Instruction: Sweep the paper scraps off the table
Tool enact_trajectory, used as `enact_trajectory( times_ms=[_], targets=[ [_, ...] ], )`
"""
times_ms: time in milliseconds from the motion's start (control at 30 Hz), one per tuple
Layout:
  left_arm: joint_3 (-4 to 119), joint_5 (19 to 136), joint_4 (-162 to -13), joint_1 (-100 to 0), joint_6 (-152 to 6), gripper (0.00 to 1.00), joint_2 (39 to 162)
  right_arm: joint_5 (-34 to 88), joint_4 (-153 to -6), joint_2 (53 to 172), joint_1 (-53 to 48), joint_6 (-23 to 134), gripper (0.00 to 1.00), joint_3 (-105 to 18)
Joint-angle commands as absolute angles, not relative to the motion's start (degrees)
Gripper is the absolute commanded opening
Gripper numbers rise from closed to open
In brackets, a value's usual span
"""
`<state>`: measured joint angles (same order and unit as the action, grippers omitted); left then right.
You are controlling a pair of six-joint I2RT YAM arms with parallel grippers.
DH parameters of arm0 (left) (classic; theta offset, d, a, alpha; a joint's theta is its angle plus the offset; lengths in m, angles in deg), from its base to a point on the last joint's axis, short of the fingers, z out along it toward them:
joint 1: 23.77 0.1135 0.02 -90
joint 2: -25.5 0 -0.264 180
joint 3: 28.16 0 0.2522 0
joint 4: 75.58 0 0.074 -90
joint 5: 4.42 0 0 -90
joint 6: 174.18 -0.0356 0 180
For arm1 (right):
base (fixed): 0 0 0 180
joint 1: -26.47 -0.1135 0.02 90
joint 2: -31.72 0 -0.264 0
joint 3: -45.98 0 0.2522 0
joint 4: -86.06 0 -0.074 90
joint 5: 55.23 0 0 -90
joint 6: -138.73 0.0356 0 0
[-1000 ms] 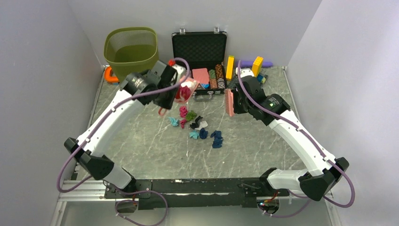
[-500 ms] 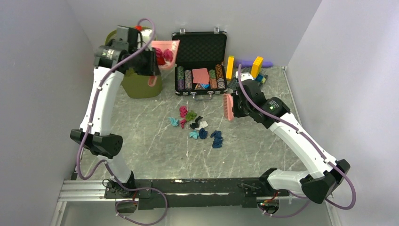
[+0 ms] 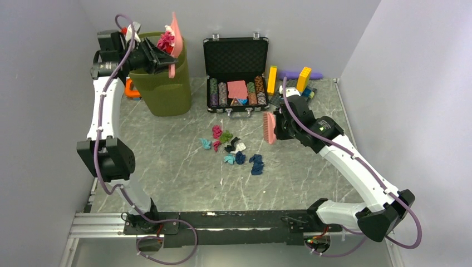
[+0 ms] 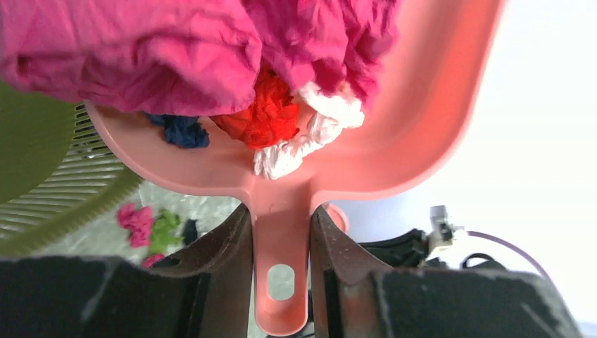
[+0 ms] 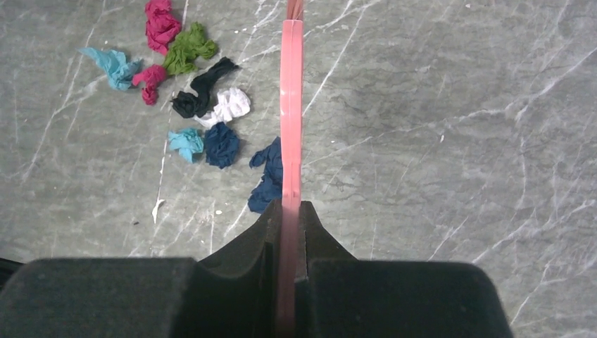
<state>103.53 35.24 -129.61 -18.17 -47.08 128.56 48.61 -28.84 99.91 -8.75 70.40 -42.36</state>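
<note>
Green bin [image 3: 167,92], open chip case [image 3: 235,58], bricks [image 3: 304,77]

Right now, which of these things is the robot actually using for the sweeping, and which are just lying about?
In use: paper scraps, pink dustpan, pink brush, green bin.
Lying about: poker chip case, yellow bricks.

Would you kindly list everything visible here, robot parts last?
Table: one, grey-green marble.
Bin: one, olive, far left.
Dustpan: one, pink, tilted over bin.
Loaded scraps: several, magenta, red, white, blue; in dustpan.
Loose paper scraps: about ten, magenta, green, teal, black, white, dark blue; table centre.
Brush: one, pink, right of loose scraps.
Case: one, black, open, far centre, holding poker chips.
Toy bricks: few, yellow, far right.
Left claw: shut on dustpan handle.
Right claw: shut on brush.
</note>
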Motion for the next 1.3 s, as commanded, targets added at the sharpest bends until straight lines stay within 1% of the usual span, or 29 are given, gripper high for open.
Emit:
enact_trajectory(
  times_ms=[0,133,233,333,400,767,933,1000,1100,1133,1167,1233,1267],
  targets=[
    [90.29,20.08,-90.50,-14.87,-17.62,0.00,124.42,48.37,-30.77,98.30,-8.50,71.66,0.00,-42.36],
    [76.14,21.05,-63.93,-12.64,3.59,0.00,122.17,48.09,-31.10,98.16,-8.51,72.02,0.00,-41.81],
    [69.67,22.25,-48.57,-11.51,16.35,0.00,122.99,47.47,-31.37,98.37,-8.51,72.11,0.00,-41.70],
    [67.06,23.61,-35.18,-11.04,25.75,0.00,124.68,47.25,-31.53,98.76,-8.51,72.17,0.00,-41.78],
    [66.23,23.90,-31.66,-10.97,28.36,0.00,125.22,47.04,-31.84,99.04,-8.47,72.12,0.00,-41.78],
    [65.21,23.84,-24.57,-10.94,33.01,0.00,125.65,44.08,-33.82,100.62,-8.46,72.70,0.00,-41.66],
    [65.45,21.74,-27.21,-11.40,28.56,0.00,123.07,40.13,-36.50,100.67,-8.51,73.57,0.00,-40.76],
    [64.61,20.38,-29.67,-11.93,24.95,0.00,120.81,35.58,-38.94,100.90,-8.52,73.72,0.00,-40.49],
    [61.38,18.48,-35.59,-13.04,17.78,0.00,115.38,25.51,-44.03,102.14,-8.47,74.83,0.00,-40.51],
    [60.36,17.57,-41.83,-13.50,13.39,0.00,113.15,23.00,-46.83,102.68,-8.55,75.69,0.00,-40.46],
    [59.81,17.03,-48.74,-13.83,5.23,0.00,110.45,19.89,-49.05,103.37,-8.59,77.03,0.00,-40.34],
    [60.35,17.72,-69.37,-14.23,-11.53,0.00,105.18,15.91,-53.28,105.36,-8.63,80.22,0.00,-40.35],
    [61.83,19.41,-82.49,-14.33,-21.41,0.00,102.68,14.60,-55.01,106.88,-8.84,81.37,0.00,-40.72]
  ],
)
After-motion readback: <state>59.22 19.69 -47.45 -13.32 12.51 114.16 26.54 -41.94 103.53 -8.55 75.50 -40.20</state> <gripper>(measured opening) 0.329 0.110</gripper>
